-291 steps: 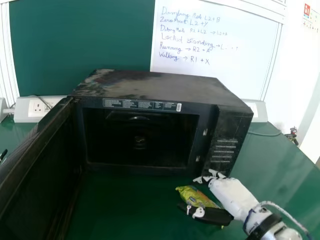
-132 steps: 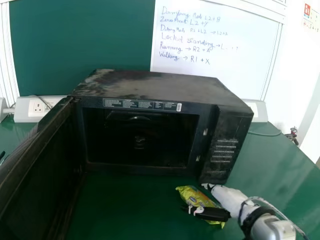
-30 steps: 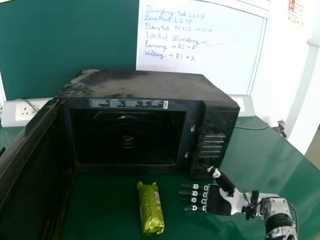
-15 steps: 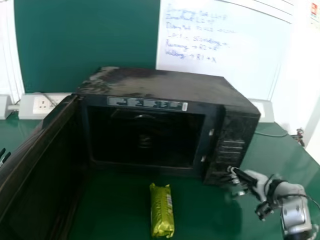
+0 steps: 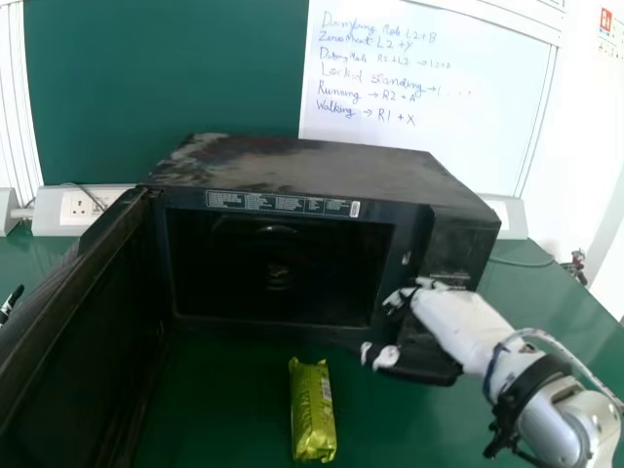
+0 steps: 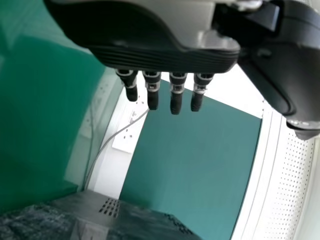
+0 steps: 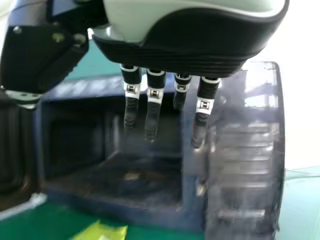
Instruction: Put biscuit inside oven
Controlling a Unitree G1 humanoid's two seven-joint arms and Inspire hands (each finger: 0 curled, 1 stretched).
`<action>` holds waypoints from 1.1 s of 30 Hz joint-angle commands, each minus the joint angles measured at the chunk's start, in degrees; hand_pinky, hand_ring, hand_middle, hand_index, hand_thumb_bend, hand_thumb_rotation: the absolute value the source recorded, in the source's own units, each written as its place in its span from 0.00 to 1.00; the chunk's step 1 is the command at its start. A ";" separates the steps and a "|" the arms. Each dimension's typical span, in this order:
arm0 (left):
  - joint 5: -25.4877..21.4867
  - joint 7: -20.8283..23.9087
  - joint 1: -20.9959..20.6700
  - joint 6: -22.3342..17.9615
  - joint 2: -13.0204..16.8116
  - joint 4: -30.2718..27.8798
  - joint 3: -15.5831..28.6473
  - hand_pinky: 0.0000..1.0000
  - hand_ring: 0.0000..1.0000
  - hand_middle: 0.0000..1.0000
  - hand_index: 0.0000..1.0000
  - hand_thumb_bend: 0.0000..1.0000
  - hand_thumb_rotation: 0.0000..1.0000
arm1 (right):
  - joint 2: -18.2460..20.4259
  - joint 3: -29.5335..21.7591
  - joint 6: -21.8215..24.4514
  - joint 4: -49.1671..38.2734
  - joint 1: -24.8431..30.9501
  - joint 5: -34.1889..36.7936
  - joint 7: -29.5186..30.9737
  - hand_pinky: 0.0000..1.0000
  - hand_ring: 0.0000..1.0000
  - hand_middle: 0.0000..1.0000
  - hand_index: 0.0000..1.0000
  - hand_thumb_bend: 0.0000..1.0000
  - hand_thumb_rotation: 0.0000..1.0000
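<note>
Fingers partly bent and thumb spread well apart from them, the white-and-black mechanical right hand hung empty before the right front of the boxy black microwave oven; contact with it was impossible to tell. The shiny yellow-green biscuit packet lay lengthwise on the glossy green table, outside the oven. The black door stood open at left, the black mechanical left hand beyond it, fingers extended.

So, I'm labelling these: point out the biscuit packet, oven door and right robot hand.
Biscuit packet (image 5: pixel 312 411), head view, middle of wrapper.
Oven door (image 5: pixel 88 331), head view, inner face.
Right robot hand (image 5: pixel 450 320), head view, its white casing.
</note>
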 commanded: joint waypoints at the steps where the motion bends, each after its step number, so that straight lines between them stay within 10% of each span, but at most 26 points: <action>1: 0.62 0.25 -0.75 -0.24 -0.48 -0.58 -0.92 0.78 0.84 0.85 0.89 0.90 0.75 | -0.67 1.76 0.09 -1.50 -1.65 -0.83 2.89 0.58 0.65 0.71 0.75 0.95 0.90; 15: 1.91 0.88 -1.45 -0.56 -0.73 -0.76 -2.19 0.81 0.85 0.86 0.91 0.91 0.77 | 10.64 16.76 -0.92 -4.17 -9.76 -21.66 20.30 0.41 0.55 0.70 0.77 0.98 0.96; 33: 1.70 1.41 -0.40 -0.07 -1.90 -3.71 -2.62 0.80 0.84 0.86 0.90 0.90 0.77 | 31.92 18.01 -15.60 2.24 -11.17 -45.05 36.83 0.18 0.26 0.41 0.58 1.00 1.00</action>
